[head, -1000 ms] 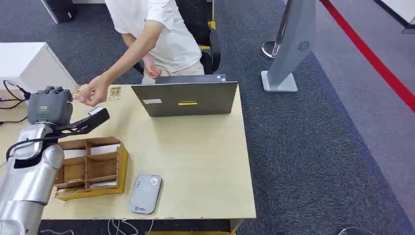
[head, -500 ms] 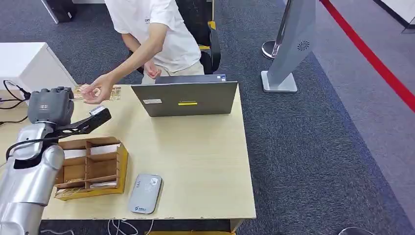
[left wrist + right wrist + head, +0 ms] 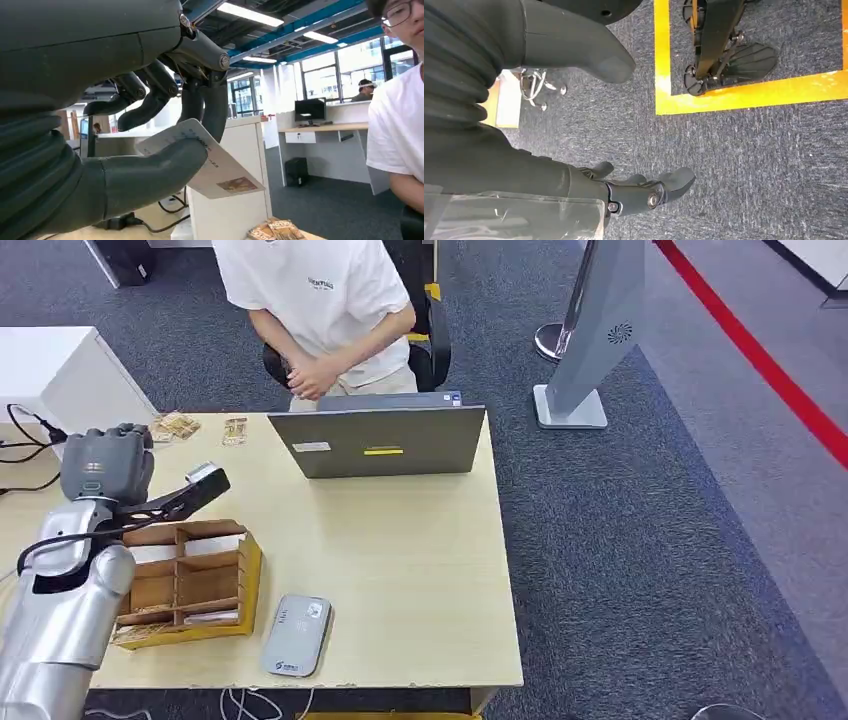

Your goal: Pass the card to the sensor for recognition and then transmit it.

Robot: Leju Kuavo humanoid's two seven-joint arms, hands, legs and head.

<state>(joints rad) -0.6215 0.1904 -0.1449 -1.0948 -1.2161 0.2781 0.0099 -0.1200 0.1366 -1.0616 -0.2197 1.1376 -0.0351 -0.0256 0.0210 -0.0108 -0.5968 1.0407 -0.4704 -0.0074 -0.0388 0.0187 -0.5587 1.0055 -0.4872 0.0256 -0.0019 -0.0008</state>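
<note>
Left hand (image 3: pixel 103 462) raised above the desk (image 3: pixel 420 570), beyond the wooden compartment organiser (image 3: pixel 185 580) on the laptop's (image 3: pixel 378 440) side. Card (image 3: pixel 210 167) pinched between thumb and curled fingers (image 3: pixel 150 97), long axis projecting outward past the fingertips. Card reader (image 3: pixel 297 634) lying flat at the desk's near edge, just beside the organiser on the side away from the left arm, well apart from the held card. Judged: card to travel back toward the robot, past the organiser, then face-down onto the reader. Left hand plainly the nearer. Right hand (image 3: pixel 624 192) hanging over carpet, fingers apart, holding nothing. Person (image 3: pixel 320 300) behind the laptop, hands together. Loose cards (image 3: pixel 190 426) beyond the left hand.
</note>
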